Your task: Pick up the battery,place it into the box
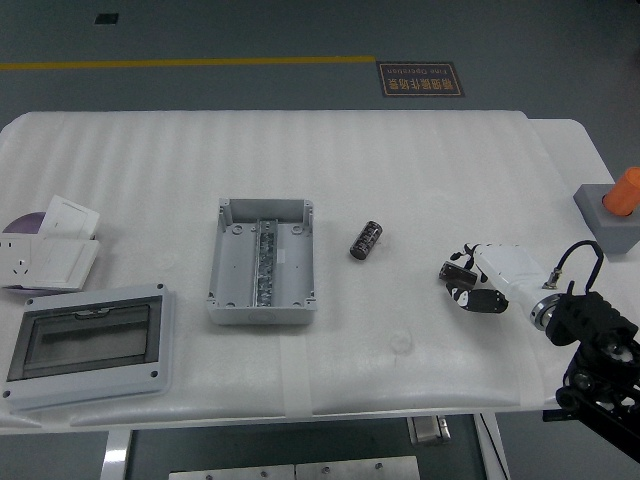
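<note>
Risk first: small dark cylindrical battery (366, 240) lay on its side on the white foam-covered table (400, 160), just right of the open grey plastic box (262, 262), apart from it; round body would likely roll if nudged off-centre; right hand (478, 279), white-shelled with black fingers (458, 271) loosely curled and holding a second small dark cylinder, sat well right of it; left arm out of view. Writing: floor sign (420, 78) at top carried text, too small to read; battery label illegible.
</note>
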